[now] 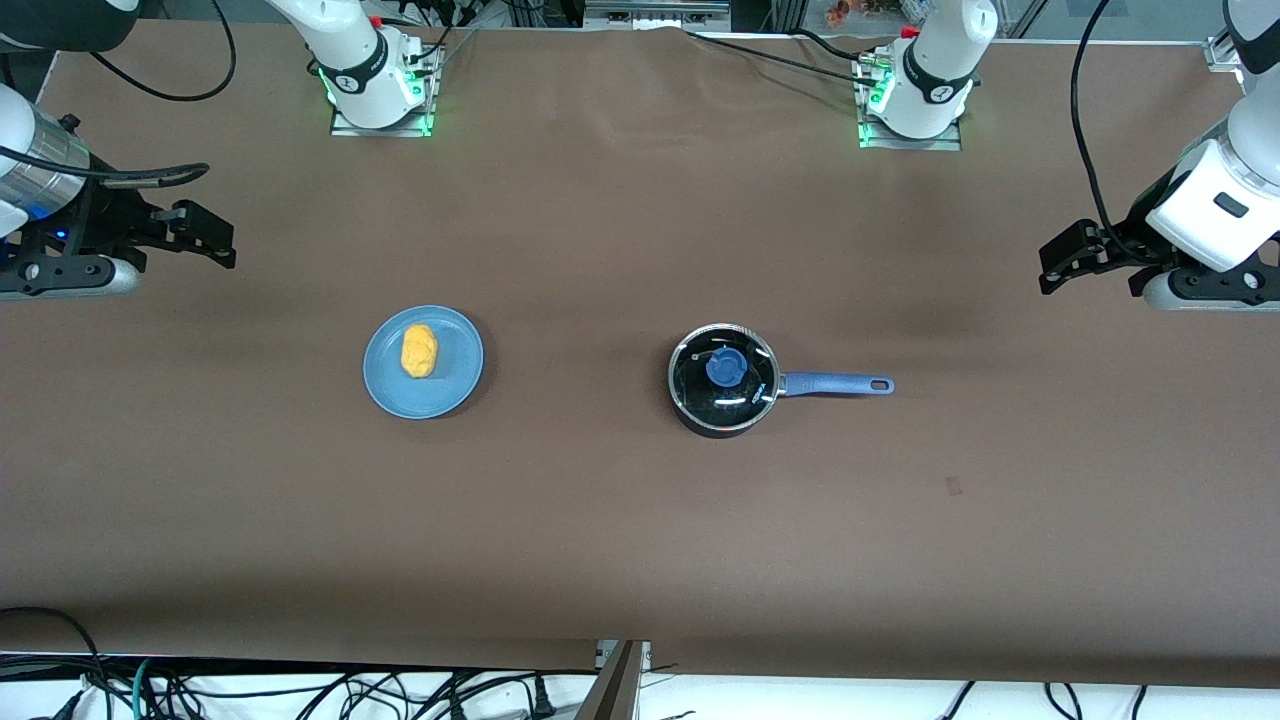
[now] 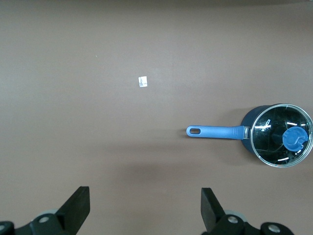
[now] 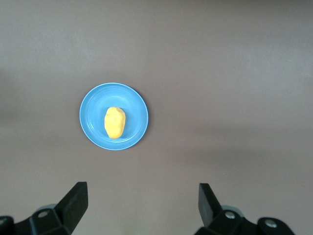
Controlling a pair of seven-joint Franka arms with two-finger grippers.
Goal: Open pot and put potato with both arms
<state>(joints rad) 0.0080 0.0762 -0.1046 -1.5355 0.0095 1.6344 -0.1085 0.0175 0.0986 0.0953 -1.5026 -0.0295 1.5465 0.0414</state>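
Note:
The black pot point(image 1: 716, 427) stands near the table's middle, toward the left arm's end. Its glass lid point(image 1: 748, 392) with a blue knob point(image 1: 725, 367) is on it, and its blue handle point(image 1: 838, 384) points toward the left arm's end. The yellow potato point(image 1: 419, 350) lies on a blue plate point(image 1: 462, 368) toward the right arm's end. My left gripper point(image 1: 1065, 258) is open and empty, up over the table's left-arm end; its wrist view point(image 2: 145, 196) shows the pot point(image 2: 250, 122). My right gripper point(image 1: 215, 238) is open and empty over the right-arm end; its wrist view point(image 3: 142, 192) shows the potato point(image 3: 115, 122).
The two arm bases point(image 1: 378, 85) point(image 1: 915, 95) stand along the edge farthest from the front camera. A small white scrap point(image 2: 143, 82) lies on the brown table nearer the front camera than the handle. Cables hang below the table's near edge.

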